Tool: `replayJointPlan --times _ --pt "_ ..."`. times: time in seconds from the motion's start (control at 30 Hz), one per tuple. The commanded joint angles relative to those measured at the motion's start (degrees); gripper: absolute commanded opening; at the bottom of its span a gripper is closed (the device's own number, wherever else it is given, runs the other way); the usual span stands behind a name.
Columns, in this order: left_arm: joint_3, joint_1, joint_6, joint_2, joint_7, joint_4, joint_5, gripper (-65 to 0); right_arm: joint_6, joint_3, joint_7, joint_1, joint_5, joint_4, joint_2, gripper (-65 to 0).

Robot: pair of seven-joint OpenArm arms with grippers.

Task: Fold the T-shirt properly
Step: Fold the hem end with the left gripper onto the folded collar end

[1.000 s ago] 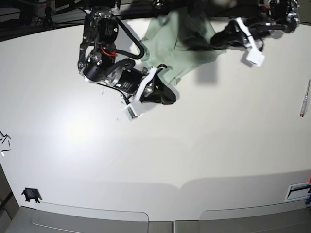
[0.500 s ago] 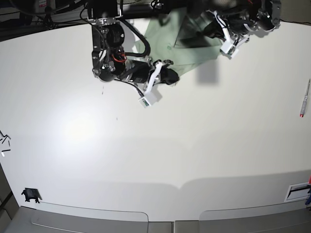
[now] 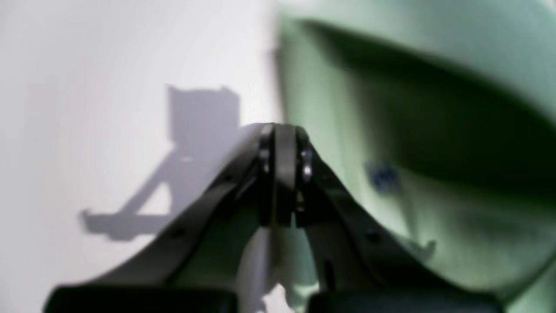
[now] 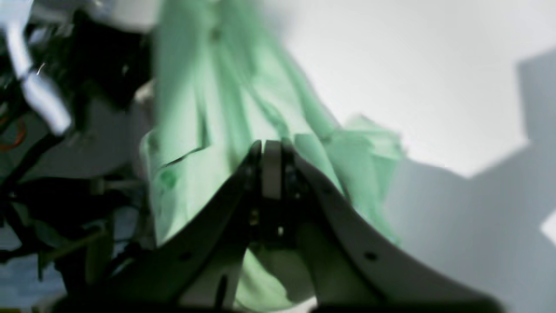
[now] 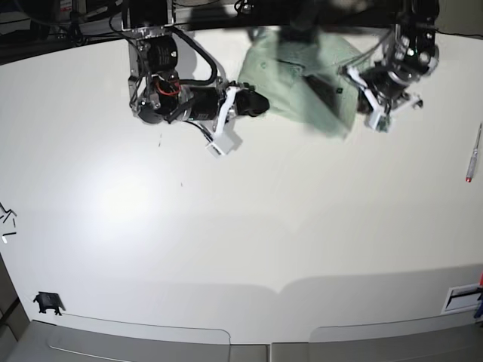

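Observation:
The pale mint-green T-shirt (image 5: 298, 72) lies bunched at the far middle of the white table (image 5: 249, 219), stretched between my two grippers. My right gripper (image 5: 260, 102) is on the shirt's left edge. In the right wrist view it (image 4: 269, 169) is shut, with the cloth (image 4: 226, 108) draping out from the closed tips. My left gripper (image 5: 353, 84) is on the shirt's right side. In the left wrist view it (image 3: 282, 169) is shut at the shirt's edge (image 3: 412, 182), with cloth showing between the finger bases. A small blue mark (image 3: 382, 176) sits on the cloth.
A red and silver pen (image 5: 473, 154) lies near the right edge. A small black object (image 5: 47, 303) sits at the front left corner. Small dark bits (image 5: 7, 219) lie at the left edge. A white slotted piece (image 5: 462, 298) is at the front right.
My right gripper has pulled back toward the far edge with the shirt's left edge. My left gripper has swung right and nearer. The shirt now lies bunched between them.

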Motion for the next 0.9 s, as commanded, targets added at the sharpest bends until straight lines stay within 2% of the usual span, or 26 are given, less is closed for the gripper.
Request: replayJointPlan --times 0.0,0.1,0.3,0.4,0.53,0.63,0.7,0.87 --pt "-0.15 -1.79 0.66 -0.39 -1.33 0.92 0.2 -65.0 0.34 0.07 2.71 1.07 1.46 1.53 -0.02 -65.0" --pt "-0.7 -5.68 1.55 -0.7 -0.76 0.98 0.83 -65.0 0.34 0.07 6.73 1.46 1.49 3.26 -0.02 -65.0" --pt "-4.76 -5.27 2.32 -2.43 2.29 4.87 0.74 -65.0 0.34 -0.76 7.13 2.27 1.77 10.19 -0.17 -65.0" --pt "-9.35 -2.51 3.87 -2.89 1.73 6.73 0.59 -65.0 0.34 -4.13 5.14 2.25 1.77 13.4 -0.17 -65.0" --pt "-15.82 0.31 7.06 -3.1 0.39 6.91 0.35 -65.0 0.34 -12.66 4.39 1.62 0.66 13.7 -0.17 -65.0" --pt "-19.8 1.88 8.57 -3.1 -1.53 6.91 0.35 -65.0 0.34 -21.07 4.66 1.29 -4.26 13.7 -0.2 -65.0" --pt "-21.44 2.6 8.59 -3.1 -1.99 6.91 0.33 -65.0 0.34 -26.62 6.56 1.27 -9.97 13.7 -0.17 -65.0" --pt "-21.99 3.8 8.59 -3.08 -1.95 6.84 0.11 -65.0 0.34 -35.12 18.84 1.2 -29.53 11.89 -0.17 -65.0"
